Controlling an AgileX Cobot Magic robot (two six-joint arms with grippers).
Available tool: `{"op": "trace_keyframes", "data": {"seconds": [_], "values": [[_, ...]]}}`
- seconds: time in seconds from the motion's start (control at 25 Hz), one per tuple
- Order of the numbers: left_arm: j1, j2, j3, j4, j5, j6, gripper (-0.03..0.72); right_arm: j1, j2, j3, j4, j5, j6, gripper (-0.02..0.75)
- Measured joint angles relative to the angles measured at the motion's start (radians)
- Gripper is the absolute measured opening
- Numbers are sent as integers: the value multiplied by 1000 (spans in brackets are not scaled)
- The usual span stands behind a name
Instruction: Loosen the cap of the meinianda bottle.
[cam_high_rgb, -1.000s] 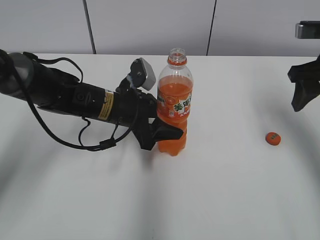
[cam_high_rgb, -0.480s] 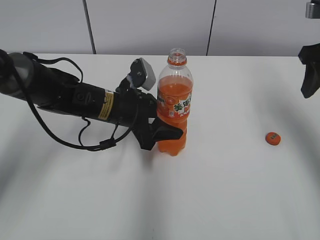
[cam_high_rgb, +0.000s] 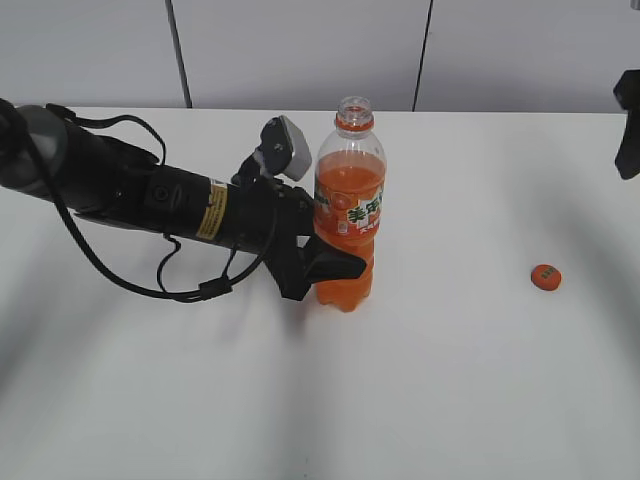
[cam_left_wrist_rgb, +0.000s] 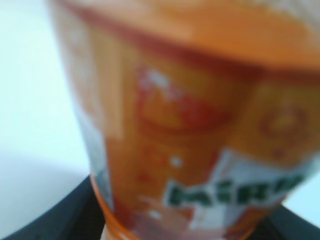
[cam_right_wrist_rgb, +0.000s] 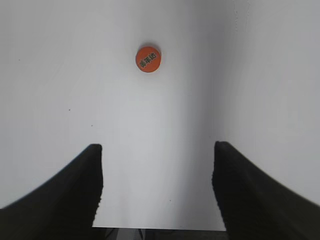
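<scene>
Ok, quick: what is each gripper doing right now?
Left gripper: shut on the bottle.
Right gripper: open, holding nothing, above the table near the cap.

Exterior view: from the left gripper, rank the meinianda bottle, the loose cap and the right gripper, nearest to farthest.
1. The meinianda bottle: upright at centre, held in the left gripper at its lower body.
2. The cap: lying on the white table, off to the right of the bottle.
3. The right gripper: raised at the far right edge, beyond the cap.
</scene>
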Motion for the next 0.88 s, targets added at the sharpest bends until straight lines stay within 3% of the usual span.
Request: {"op": "trace_keyframes", "data": {"seconds": [0.24, 0.48, 0.68, 0.88], "values": [[0, 0, 0, 1, 1, 0, 417, 0, -34, 0, 0, 2, 0, 489], [0, 0, 0, 3, 7, 0, 545, 0, -56, 0, 0, 2, 0, 487], [0, 0, 0, 11, 7, 0, 557, 0, -83, 0, 0, 3, 0, 487], [11, -8, 0, 95, 10, -30, 559, 0, -122, 0, 0, 3, 0, 487]]}}
